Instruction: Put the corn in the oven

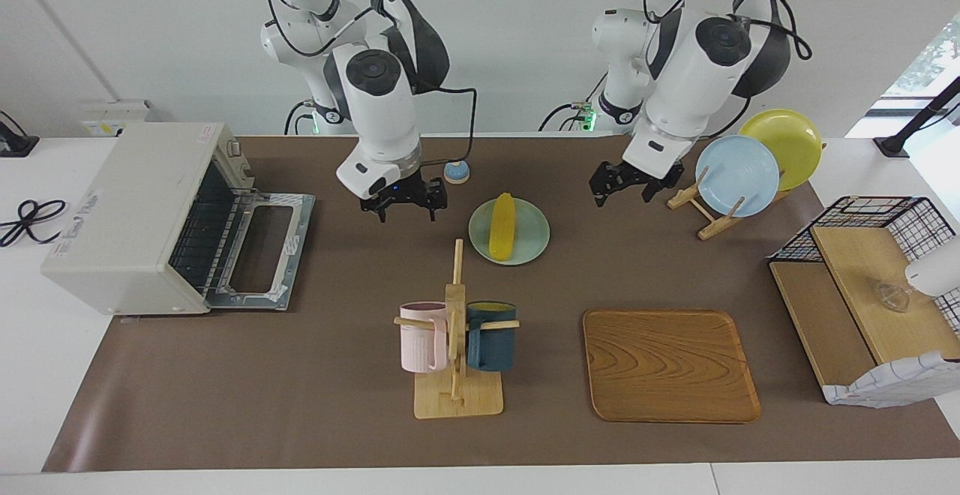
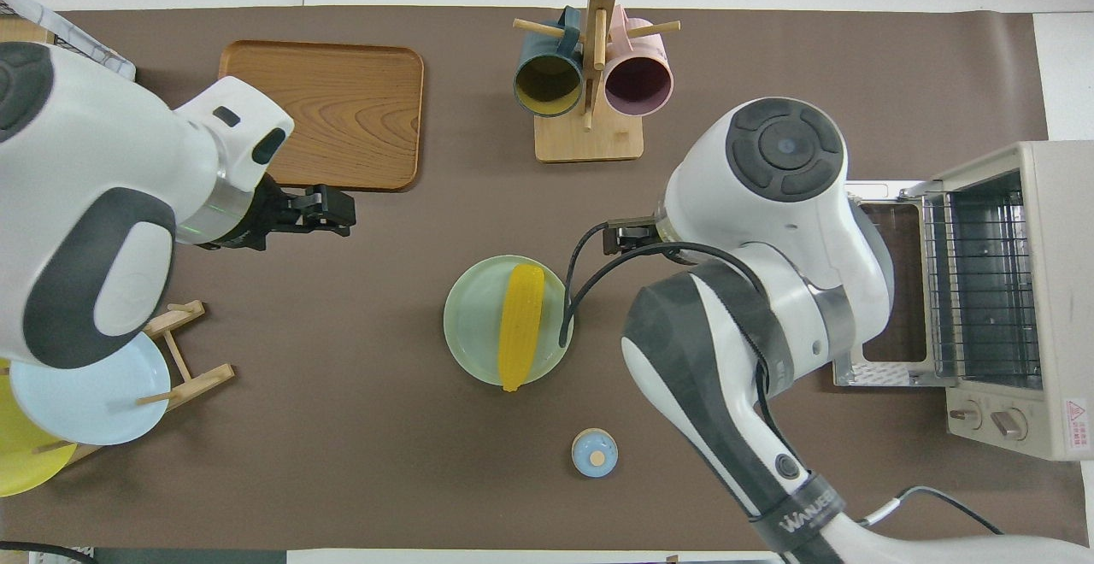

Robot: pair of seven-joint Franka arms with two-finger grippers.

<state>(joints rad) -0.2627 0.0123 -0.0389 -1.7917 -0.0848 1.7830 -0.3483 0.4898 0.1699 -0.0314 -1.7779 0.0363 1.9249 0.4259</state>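
The yellow corn (image 1: pixel 502 226) (image 2: pixel 520 325) lies free on a pale green plate (image 1: pixel 480 244) (image 2: pixel 466 333) mid-table. The off-white oven (image 1: pixel 127 210) (image 2: pixel 1055 290) stands at the right arm's end, its door (image 1: pixel 262 247) (image 2: pixel 893 350) folded down flat and the wire rack showing inside. My right gripper (image 1: pixel 401 206) hangs open and empty over the table between the oven door and the plate. Over the table between the plate and the plate stand hangs my left gripper (image 1: pixel 628 186) (image 2: pixel 342 208), also open and empty. Neither touches the corn.
A wooden mug rack (image 1: pixel 455 352) with a pink and a dark blue mug stands farther from the robots than the plate, beside a wooden tray (image 1: pixel 670 364). A small blue knob (image 1: pixel 456 171) sits nearer the robots. Plate stand (image 1: pixel 739 172) and wire shelf (image 1: pixel 862 292) occupy the left arm's end.
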